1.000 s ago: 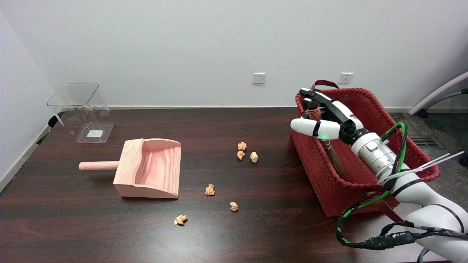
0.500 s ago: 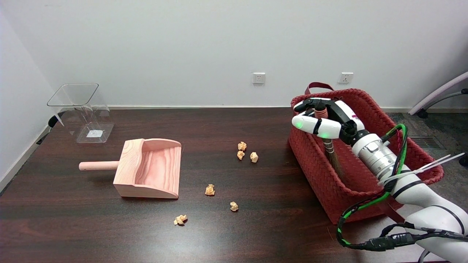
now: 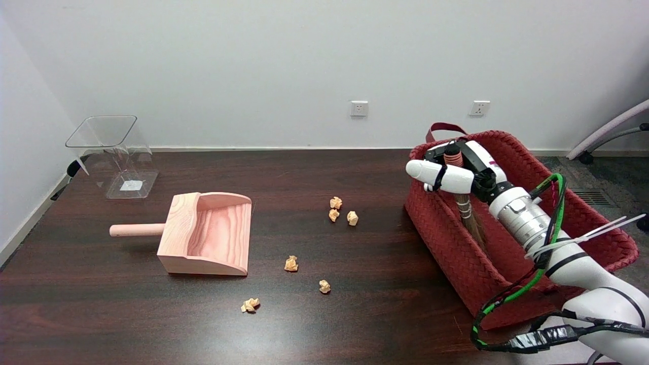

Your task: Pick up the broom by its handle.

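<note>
Glossy dark wood-grain table (image 3: 355, 314), matt pale wooden dustpan (image 3: 205, 233), clear plastic bin (image 3: 114, 154), woven red basket (image 3: 456, 253), crumpled paper scraps (image 3: 291, 263), broom (image 3: 464, 203) bristles seemingly straw.

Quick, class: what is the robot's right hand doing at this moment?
Right hand: fingers closed around the broom handle, inside the red basket.

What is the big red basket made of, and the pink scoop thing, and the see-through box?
The red basket looks woven from flat strips, perhaps plastic or faux leather: a braided pattern shows all over. The dustpan looks like pale, pinkish wood with a matte finish; grain lines run across it. The clear bin seems to be glossy transparent plastic, since the table shows through its walls.
</note>
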